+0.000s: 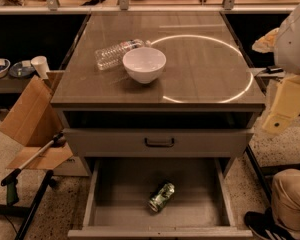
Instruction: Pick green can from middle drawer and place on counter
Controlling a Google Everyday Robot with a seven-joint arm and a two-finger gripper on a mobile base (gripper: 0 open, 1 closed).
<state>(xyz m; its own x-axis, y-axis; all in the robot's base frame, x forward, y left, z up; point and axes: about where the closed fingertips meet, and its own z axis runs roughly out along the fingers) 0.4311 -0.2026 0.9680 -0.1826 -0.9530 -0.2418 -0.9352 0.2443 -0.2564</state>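
The green can [161, 196] lies on its side on the grey floor of the open middle drawer [115, 194], near the middle and slightly towards the front. The counter [200, 69] is above it, with a bright ring-shaped light reflection on its right half. Only white and yellowish parts of my arm [289, 84] show at the right edge, level with the counter and apart from the can. The gripper itself is partly in view.
A white bowl [144, 64] and a clear plastic bottle [116, 53] lie on the counter's left half. A closed drawer front with a black handle [159, 142] overhangs the open drawer. Cardboard [30, 119] and a grabber tool [25, 166] are at left. A person's leg and shoe [285, 204] are at lower right.
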